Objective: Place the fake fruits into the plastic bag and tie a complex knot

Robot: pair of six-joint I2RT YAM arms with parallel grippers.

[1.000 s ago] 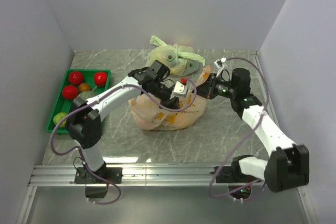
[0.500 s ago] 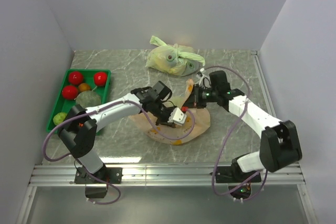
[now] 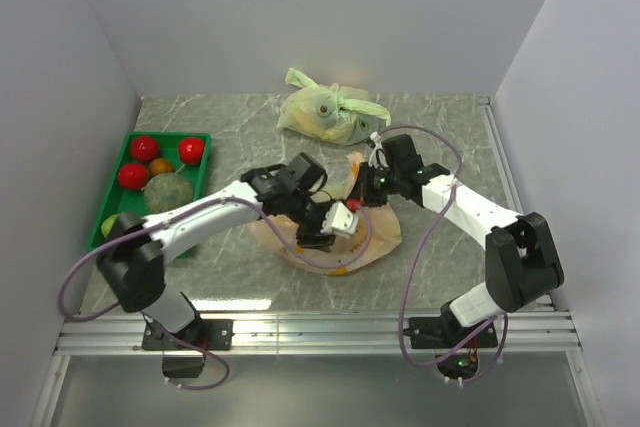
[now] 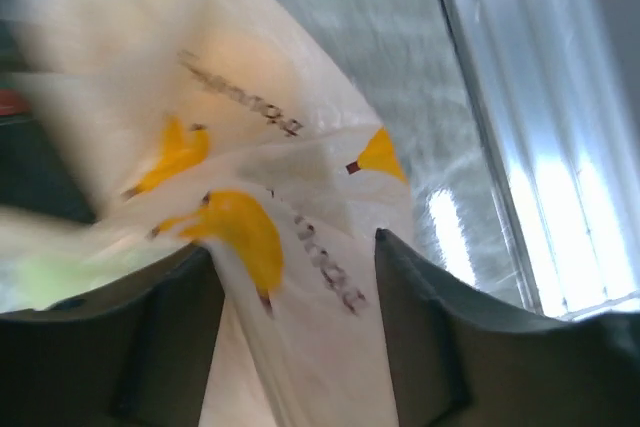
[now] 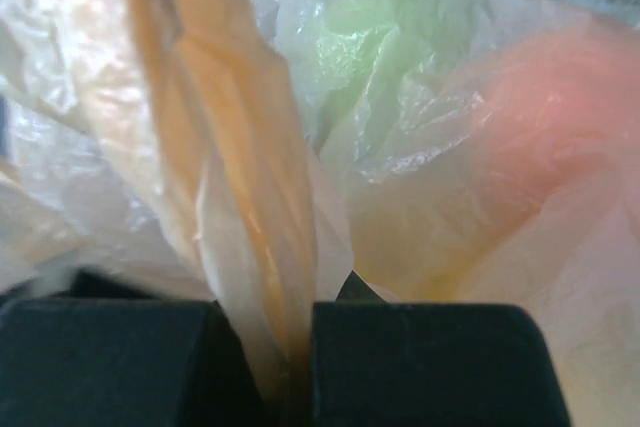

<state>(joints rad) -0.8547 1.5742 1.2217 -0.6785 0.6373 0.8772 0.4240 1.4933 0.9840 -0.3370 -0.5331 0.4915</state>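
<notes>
Grey marble tabletop (image 3: 240,122), white walls (image 3: 300,7), left pincer (image 4: 295,245) spread, right pincer (image 5: 268,315) pinching plastic bag (image 3: 378,235)

pale green bag (image 3: 325,115), green tray (image 3: 168,135), marble table (image 3: 230,267)

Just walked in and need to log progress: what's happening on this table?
Both arms work on the peach plastic bag lying mid-table. The right hand pinches a twisted strip of it; the left hand is open with bag film between its fingers. Several fake fruits sit in the green tray.
</notes>
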